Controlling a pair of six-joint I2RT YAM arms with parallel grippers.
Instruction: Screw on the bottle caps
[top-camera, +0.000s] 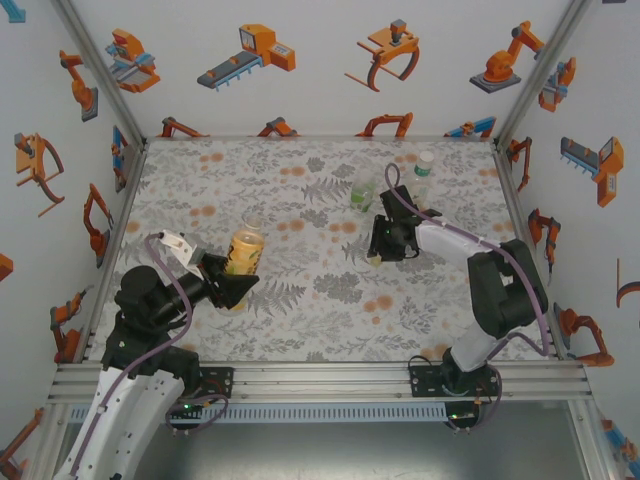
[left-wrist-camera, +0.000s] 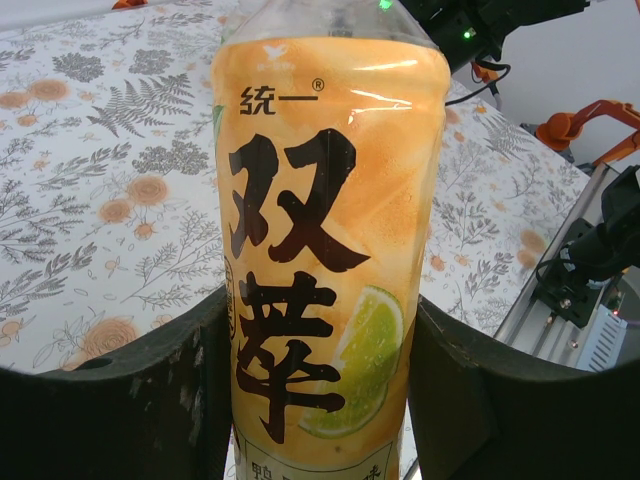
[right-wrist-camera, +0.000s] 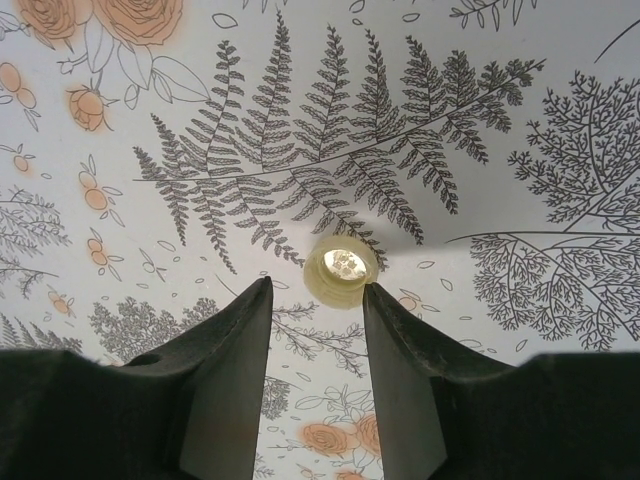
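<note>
Top external: the left end effector is sitting in the lower left of the frame, clamping the amber bottle by its lower part. The bottle is standing roughly upright over the bench. The right end effector is pointing down at the bench right of centre. The green bottle is standing just above it in the frame, and the clear bottle is standing further up and right, near the far edge. These two bottles are near each other and well apart from the amber one.

Left wrist: the amber bottle is filling the centre of the frame, label facing the camera. Both fingers are pressing against its sides at lower left and lower right, so the left end effector is closing tight on the bottle.

Right wrist: the right end effector's jaws are standing partly apart with a clear gap and nothing between them. A pale yellowish cap is lying on the bench at frame centre, open side down, just past the fingertips. It is sitting closer to the right-hand tip. Cannot tell whether that tip is touching the cap.
</note>
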